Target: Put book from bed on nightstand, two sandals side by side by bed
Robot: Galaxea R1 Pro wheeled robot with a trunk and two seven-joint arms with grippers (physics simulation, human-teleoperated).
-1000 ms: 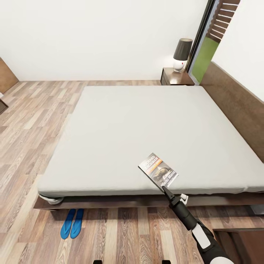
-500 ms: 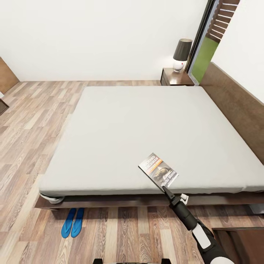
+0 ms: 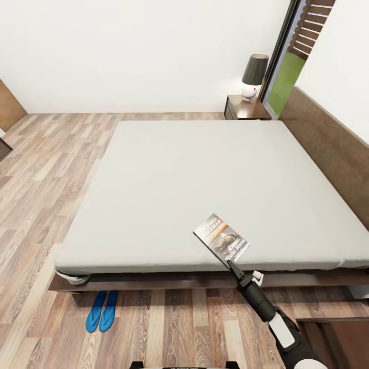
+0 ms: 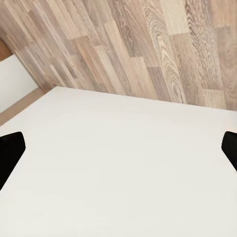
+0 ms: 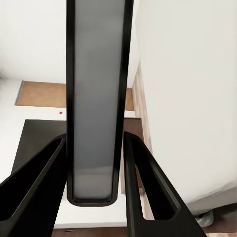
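The book (image 3: 221,239), dark with white lettering and an orange band, is over the near edge of the bed (image 3: 195,179). My right gripper (image 3: 229,263) is shut on its near corner. In the right wrist view the book (image 5: 94,89) stands edge-on between the two black fingers (image 5: 143,182) of the right gripper (image 5: 94,139). The two blue sandals (image 3: 101,311) lie side by side on the floor by the bed's near left corner. A nightstand (image 3: 246,107) stands at the far side by the headboard. My left gripper (image 4: 118,150) is open over a white surface.
A lamp (image 3: 254,74) with a dark shade stands on the far nightstand. A dark brown cabinet top (image 3: 338,341) shows at the near right beside my right arm. Wooden floor (image 3: 46,169) stretches to the left of the bed. The headboard (image 3: 328,143) runs along the right.
The head view has shifted by a hair. The book, the right gripper and the sandals keep their places.
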